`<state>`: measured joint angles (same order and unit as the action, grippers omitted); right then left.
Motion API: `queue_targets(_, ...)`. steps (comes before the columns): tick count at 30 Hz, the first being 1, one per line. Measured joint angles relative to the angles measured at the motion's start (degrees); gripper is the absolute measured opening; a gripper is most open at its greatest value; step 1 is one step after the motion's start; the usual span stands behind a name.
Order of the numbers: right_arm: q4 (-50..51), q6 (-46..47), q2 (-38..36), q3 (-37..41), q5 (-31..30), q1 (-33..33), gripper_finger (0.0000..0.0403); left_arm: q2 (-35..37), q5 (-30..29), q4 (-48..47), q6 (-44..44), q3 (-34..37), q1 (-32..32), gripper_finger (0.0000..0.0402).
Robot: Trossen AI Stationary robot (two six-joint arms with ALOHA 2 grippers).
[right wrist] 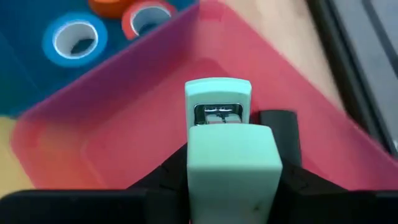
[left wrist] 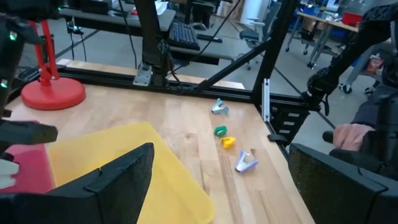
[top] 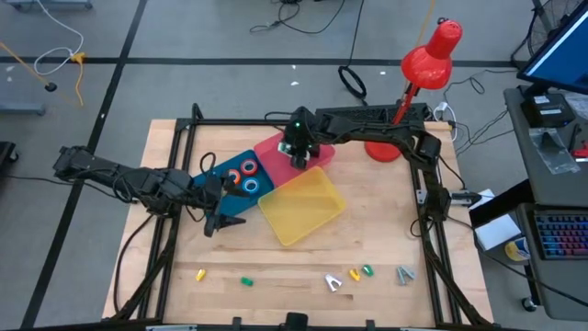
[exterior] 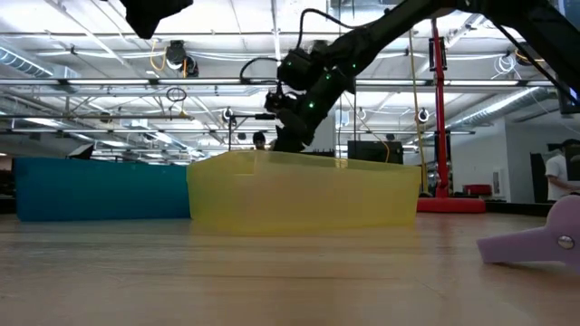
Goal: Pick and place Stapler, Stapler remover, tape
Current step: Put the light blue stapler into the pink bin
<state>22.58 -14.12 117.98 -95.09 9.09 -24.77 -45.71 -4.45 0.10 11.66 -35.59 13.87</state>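
The pale green stapler is pinched between the right gripper's two dark fingers, hanging over the pink bin, and the tape rolls sit in the blue bin right beside it, blue, red and orange ones showing. The yellow bin sits touching both of those, nearer the front edge of the table. Over on the other side, the left gripper hovers by the blue bin's outer corner with its fingers spread wide and nothing between them, while small staple removers lie scattered along the front of the table.
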Motion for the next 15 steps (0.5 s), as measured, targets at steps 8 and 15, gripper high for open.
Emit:
queue_targets(8, 2.33, -1.59, 0.04, 0.20, -0.11, -0.18, 0.0122, -0.02, 0.13, -0.38, -0.23, 0.00, -0.11, 0.0367)
queue_targets(15, 3.51, -2.65, 0.17, 0.22, -1.81, -0.26, 0.0122, -0.02, 0.46, -0.44, -0.58, 0.00, -0.09, 0.0367)
